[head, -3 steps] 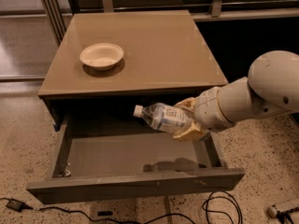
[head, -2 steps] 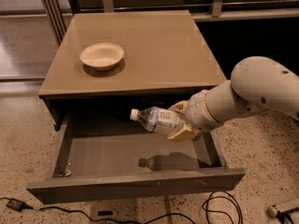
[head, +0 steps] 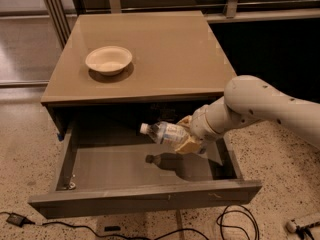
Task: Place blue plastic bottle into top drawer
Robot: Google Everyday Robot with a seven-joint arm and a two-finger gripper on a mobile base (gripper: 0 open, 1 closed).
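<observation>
I see a tan-topped cabinet (head: 150, 49) on a speckled stone floor (head: 22, 154). Black cables (head: 14, 218) trail across the floor in front. Metal rails (head: 52, 9) stand behind at left, with a shiny floor beyond; the right background is dark. My gripper (head: 183, 135) hangs just below the cabinet's front edge.

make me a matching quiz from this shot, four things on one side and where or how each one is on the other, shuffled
1 blue plastic bottle
2 top drawer
3 bowl
4 gripper

A sitting on the cabinet top
B pulled open
C held on its side over the drawer
D shut on the bottle, over the drawer's right half

Pairs: 1-C, 2-B, 3-A, 4-D
</observation>
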